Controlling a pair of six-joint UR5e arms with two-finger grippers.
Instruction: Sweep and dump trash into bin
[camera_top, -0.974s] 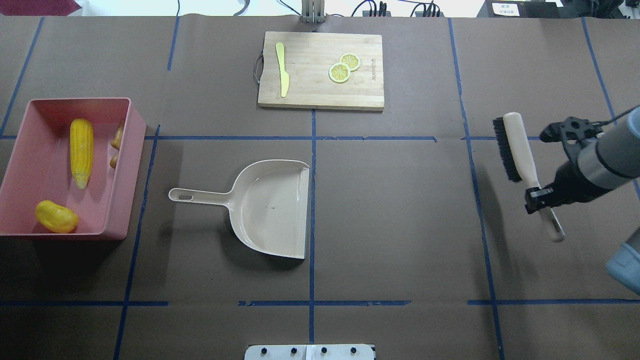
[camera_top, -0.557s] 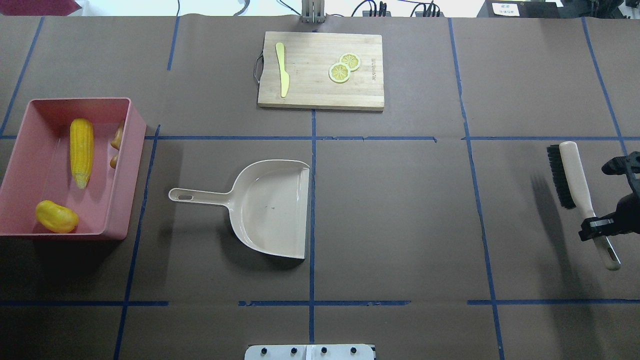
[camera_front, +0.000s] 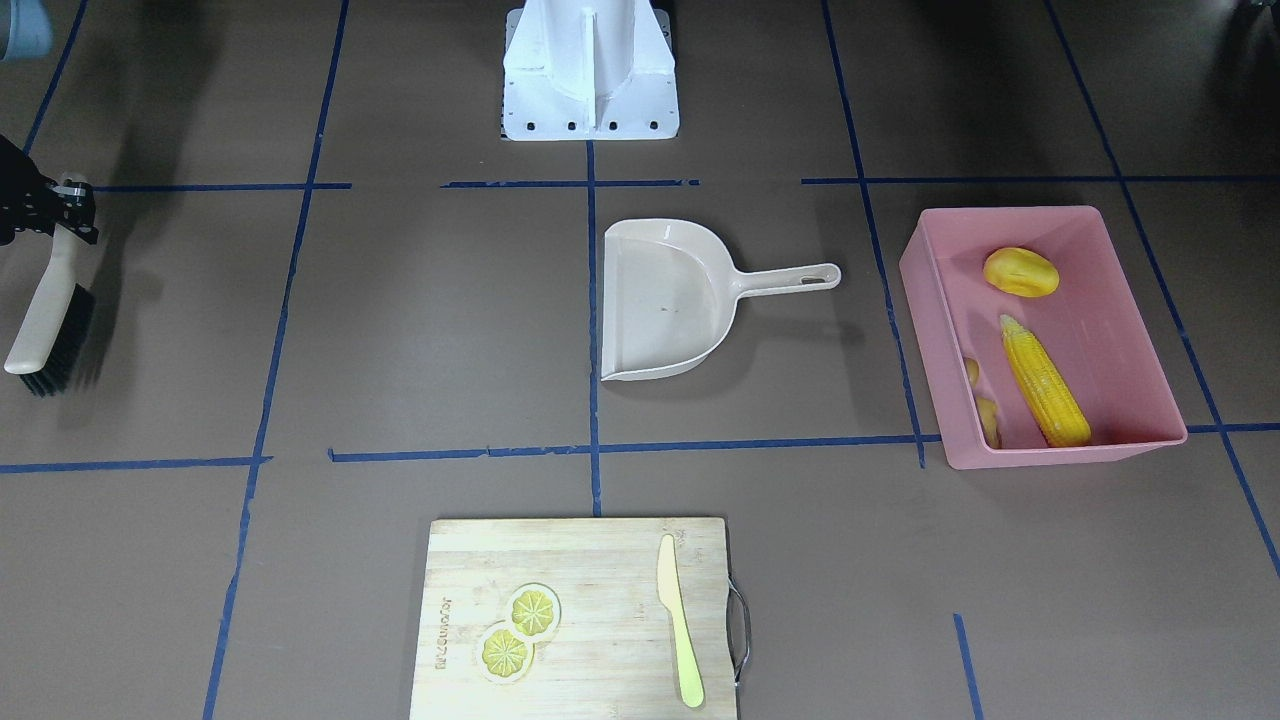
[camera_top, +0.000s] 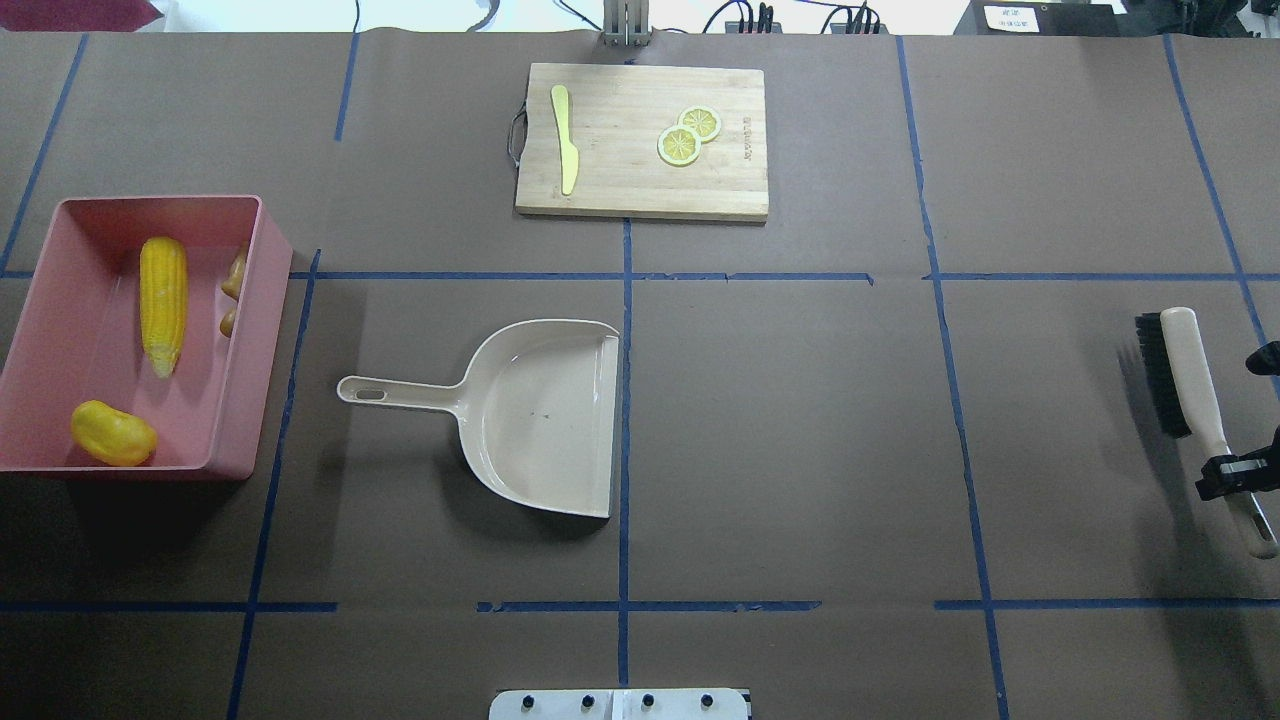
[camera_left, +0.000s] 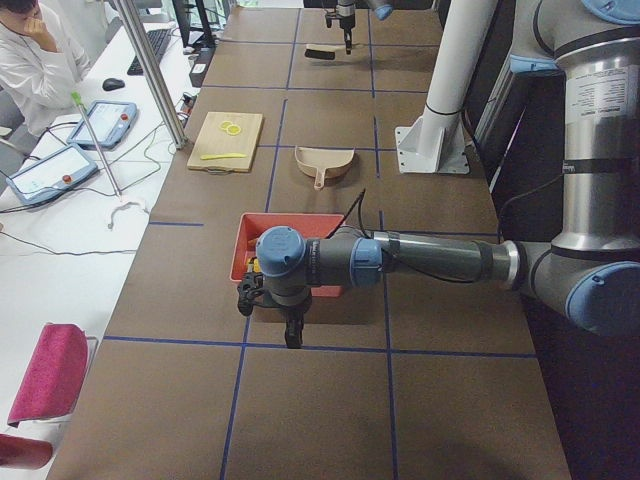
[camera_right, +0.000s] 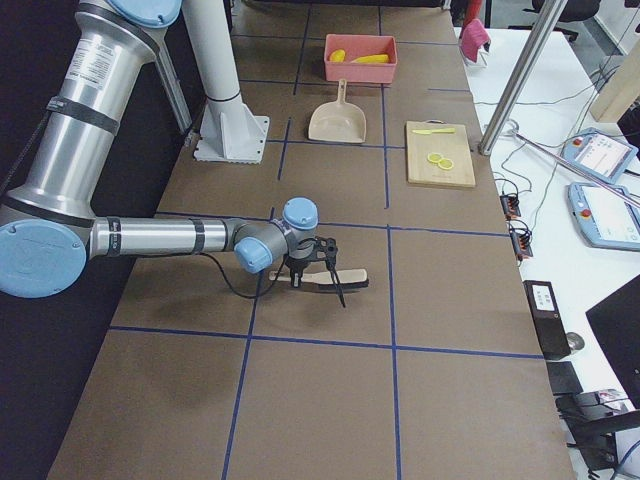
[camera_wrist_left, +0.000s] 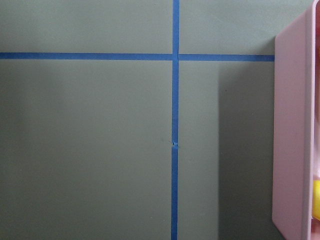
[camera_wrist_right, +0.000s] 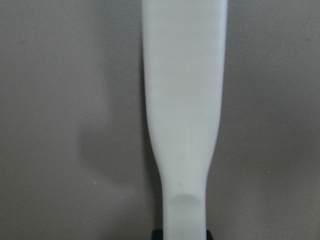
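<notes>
as far as seen, found right gripper (camera_top: 1233, 478) clamped on brush (camera_top: 1188, 385) handle; left gripper (camera_left: 292, 338) empty, cannot tell whether open or closed. noted corn cob (camera_top: 163, 305), potato lump (camera_top: 113, 433), ginger root (camera_top: 235, 280) inside pink bin (camera_top: 262, 330); dustpan (camera_top: 540, 420) mid-table, cutting board (camera_top: 620, 150) beyond it.

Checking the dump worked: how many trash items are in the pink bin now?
3. The corn cob lies midway in the bin; the potato-like lump sits at its end nearest the robot; the ginger root rests against the wall facing the dustpan, partly hidden.
</notes>
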